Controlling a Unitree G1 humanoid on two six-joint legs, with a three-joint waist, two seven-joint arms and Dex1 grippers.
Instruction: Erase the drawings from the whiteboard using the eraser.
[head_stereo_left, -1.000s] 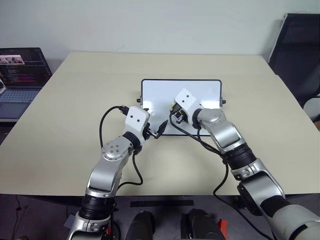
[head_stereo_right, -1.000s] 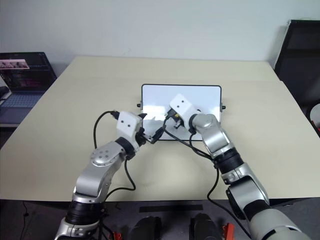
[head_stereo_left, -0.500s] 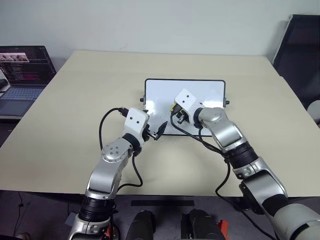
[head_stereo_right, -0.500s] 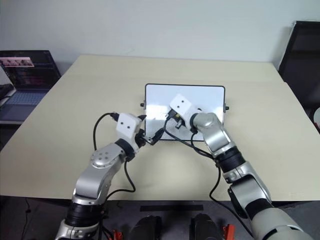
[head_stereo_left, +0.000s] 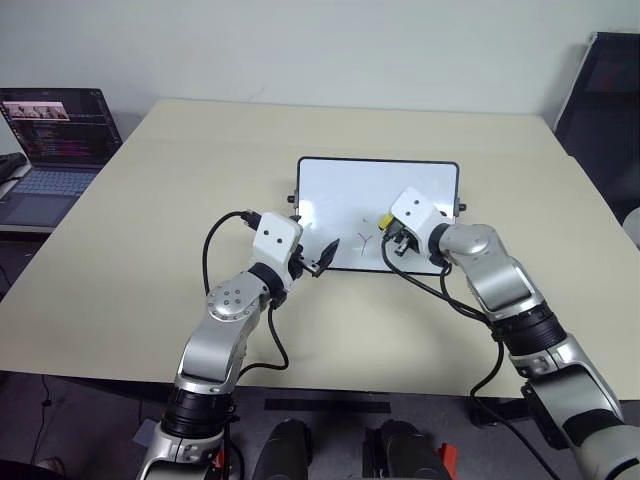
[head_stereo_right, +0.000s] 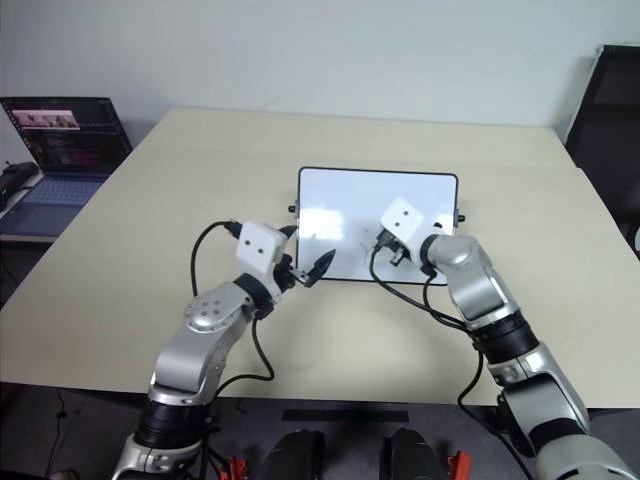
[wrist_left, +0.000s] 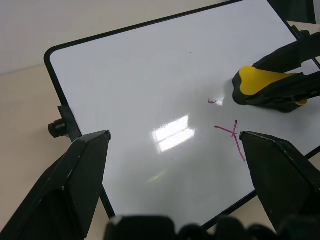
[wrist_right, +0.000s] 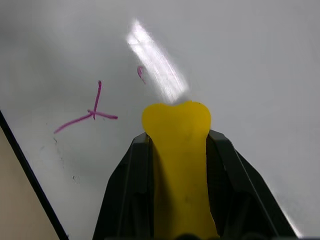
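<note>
The whiteboard (head_stereo_left: 345, 195) lies flat near the centre of the desk (head_stereo_left: 150, 230), well clear of every desk edge, with bare desk surface on all sides. The right tool (head_stereo_left: 386, 226) is clamped on the yellow eraser (wrist_right: 177, 150), which rests on the board's surface toward its near right part. Of the drawings, a Y mark (head_stereo_left: 364, 241) and a small remnant stroke (wrist_right: 140, 73) show just beside the eraser. The left tool (head_stereo_left: 312, 262) hangs at the board's near left corner, fingers (wrist_left: 70, 185) spread wide apart, holding nothing. A laptop (head_stereo_left: 55, 140) stands off the desk's far left edge.
</note>
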